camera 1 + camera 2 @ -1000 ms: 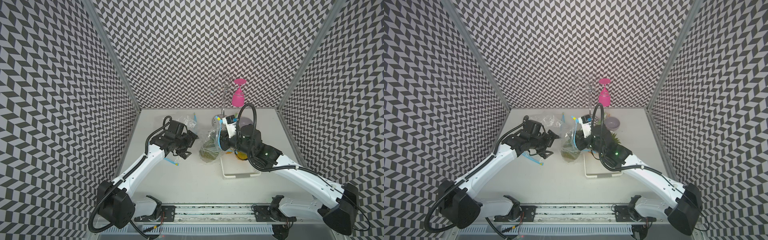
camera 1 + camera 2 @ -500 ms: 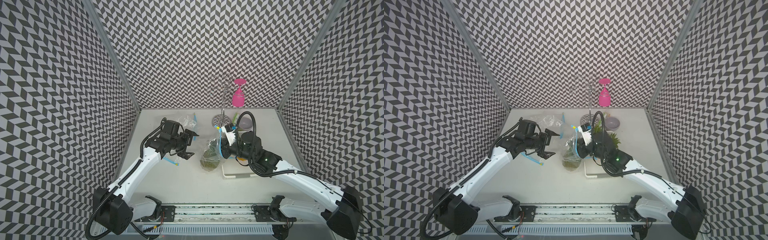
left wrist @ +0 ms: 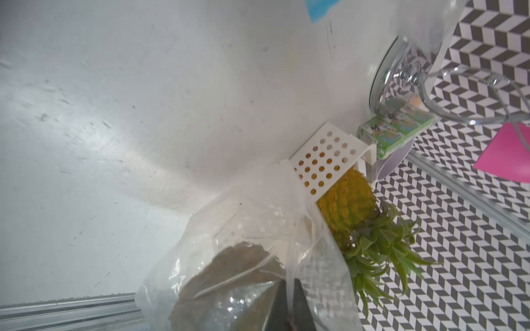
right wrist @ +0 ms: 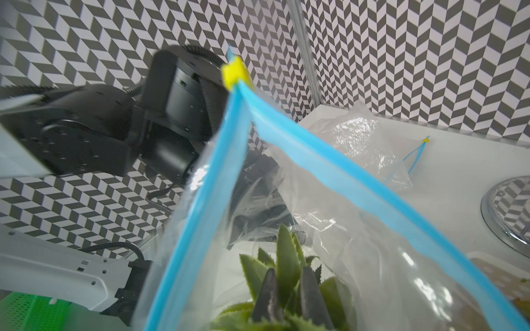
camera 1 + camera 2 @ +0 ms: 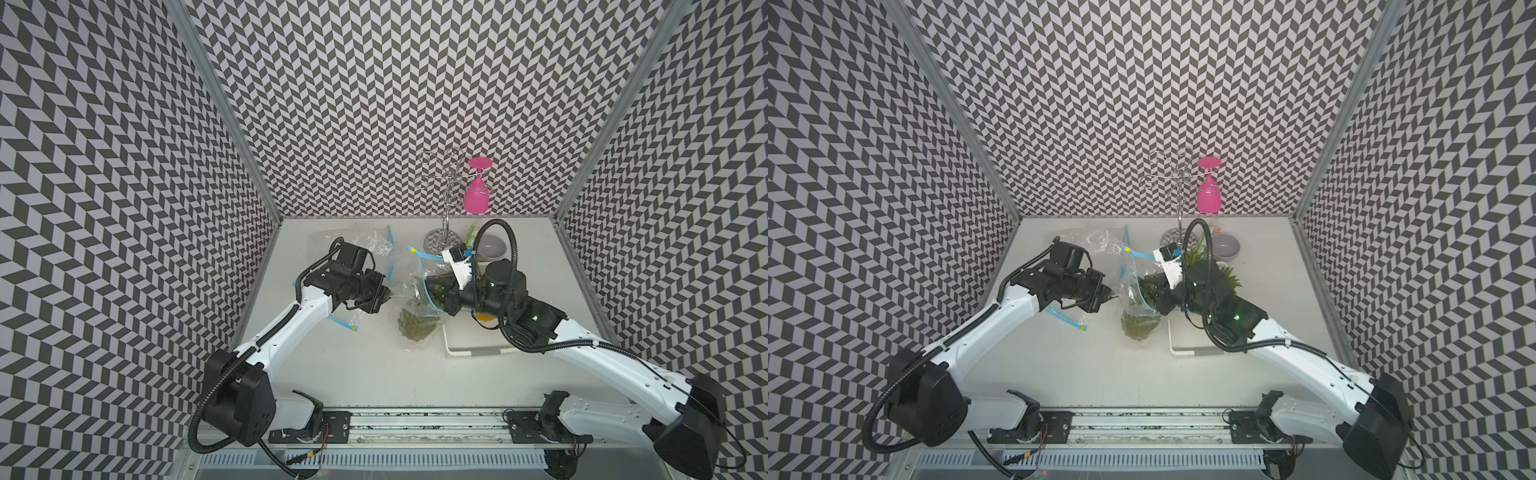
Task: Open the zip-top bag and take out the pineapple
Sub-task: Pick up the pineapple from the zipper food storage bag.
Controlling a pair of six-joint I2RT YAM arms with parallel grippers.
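Observation:
The clear zip-top bag point(image 5: 409, 286) point(image 5: 1128, 286) hangs open in mid-table, its blue zip strip point(image 4: 315, 160) spread apart and the yellow slider point(image 4: 233, 71) at one end. The pineapple point(image 5: 417, 329) point(image 5: 1139, 326) sits low inside it, brownish through the film point(image 3: 229, 272). My left gripper point(image 5: 388, 293) point(image 3: 289, 306) is shut on the bag's side film. My right gripper point(image 5: 437, 291) point(image 4: 288, 298) reaches into the bag's mouth and is shut on the pineapple's green leaves point(image 4: 284, 258).
A white perforated basket point(image 5: 473, 351) right of the bag holds two more, yellow pineapples point(image 3: 347, 200). Empty zip bags point(image 5: 345, 326) lie at the back left point(image 5: 370, 245) and under the left arm. A chrome glass rack point(image 5: 444, 241), pink glass point(image 5: 476, 195), purple bowl point(image 5: 492, 245) and green carton point(image 3: 395, 134) stand behind.
My left gripper shut on the bag's film; it was open before. The right gripper and the bag shifted slightly toward the front.

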